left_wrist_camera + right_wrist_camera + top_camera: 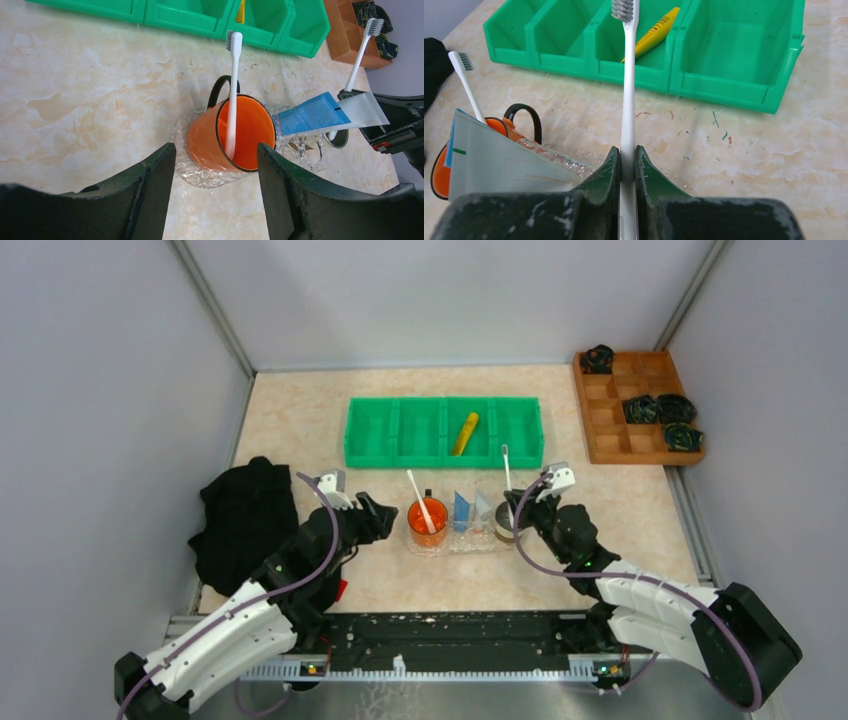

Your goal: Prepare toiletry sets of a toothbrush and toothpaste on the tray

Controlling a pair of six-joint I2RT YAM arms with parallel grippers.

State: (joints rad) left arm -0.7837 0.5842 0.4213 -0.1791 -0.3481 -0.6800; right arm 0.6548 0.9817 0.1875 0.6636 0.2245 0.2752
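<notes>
Hands: held left hand (216, 151) apart at near side of orange cup (200, 142); clamped right hand (628, 156) on toothbrush (628, 75) right of cup, seemingly over tray (195, 179).

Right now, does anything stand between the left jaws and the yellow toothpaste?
Yes: the orange cup with a toothbrush stands straight ahead of the left gripper, jaws open, before the green bin holding the yellow toothpaste.

Toothbrush (418, 495): two; toothpaste (462, 510): three (yellow one (466, 433) at twelve o'clock); orange cup (202, 142): one; green bin (400, 455): one.
</notes>
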